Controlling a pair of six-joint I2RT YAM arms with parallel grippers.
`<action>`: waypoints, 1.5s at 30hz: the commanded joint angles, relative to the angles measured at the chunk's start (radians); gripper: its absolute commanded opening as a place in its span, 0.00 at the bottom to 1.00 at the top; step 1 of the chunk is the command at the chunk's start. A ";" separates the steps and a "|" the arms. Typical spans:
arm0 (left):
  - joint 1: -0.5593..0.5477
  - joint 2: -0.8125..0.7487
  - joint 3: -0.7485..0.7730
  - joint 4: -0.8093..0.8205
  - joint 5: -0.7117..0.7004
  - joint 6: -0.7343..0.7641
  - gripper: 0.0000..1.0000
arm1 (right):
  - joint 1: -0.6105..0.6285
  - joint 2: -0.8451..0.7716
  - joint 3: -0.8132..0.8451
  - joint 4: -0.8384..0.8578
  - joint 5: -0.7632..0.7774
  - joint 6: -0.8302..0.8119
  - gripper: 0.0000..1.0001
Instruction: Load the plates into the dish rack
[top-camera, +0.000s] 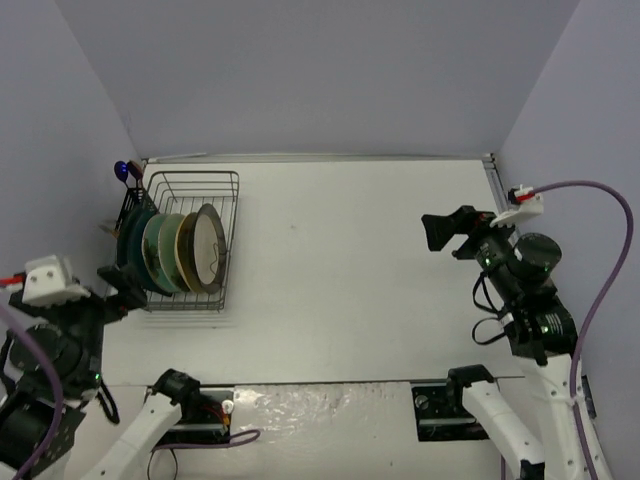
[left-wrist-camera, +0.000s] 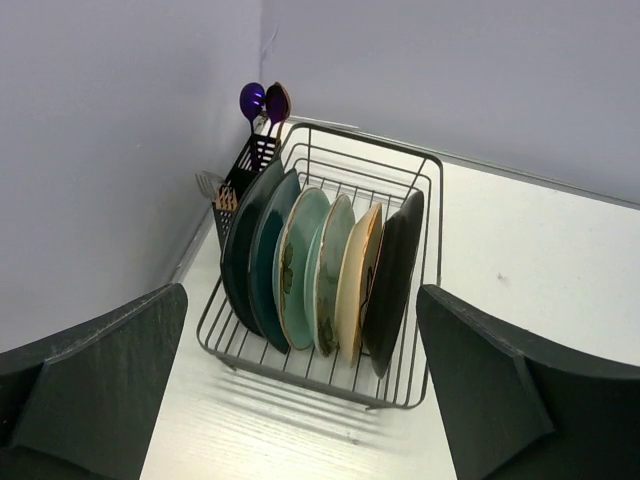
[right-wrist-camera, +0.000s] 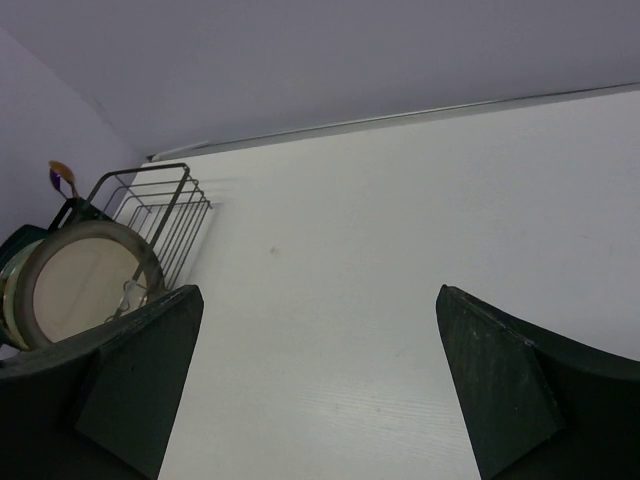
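The black wire dish rack (top-camera: 192, 176) stands at the table's far left. Several plates stand upright in it, side by side. From the left they are two dark teal ones (left-wrist-camera: 250, 240), a pale mint one (left-wrist-camera: 300, 255), a floral one (left-wrist-camera: 334, 262), a cream one (left-wrist-camera: 360, 275) and a dark brown-rimmed one (left-wrist-camera: 395, 270). The brown-rimmed plate's face shows in the right wrist view (right-wrist-camera: 85, 282). My left gripper (top-camera: 122, 286) is open and empty, just in front of the rack (left-wrist-camera: 300, 368). My right gripper (top-camera: 445, 232) is open and empty, raised over the table's right side.
A black cutlery caddy (left-wrist-camera: 247, 165) with spoons (left-wrist-camera: 262, 102) and a fork hangs on the rack's far left corner, against the left wall. Walls close the table at the back and on both sides. A foil-covered strip (top-camera: 300, 405) lies between the arm bases.
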 joint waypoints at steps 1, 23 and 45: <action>0.000 -0.098 -0.031 -0.135 0.043 -0.027 0.97 | -0.001 -0.080 0.073 -0.087 0.173 -0.140 1.00; -0.059 -0.255 -0.084 -0.240 -0.047 -0.102 0.97 | 0.087 -0.282 -0.058 -0.107 0.407 -0.218 1.00; -0.082 -0.222 -0.082 -0.248 -0.072 -0.119 0.97 | 0.102 -0.290 -0.082 -0.089 0.415 -0.224 1.00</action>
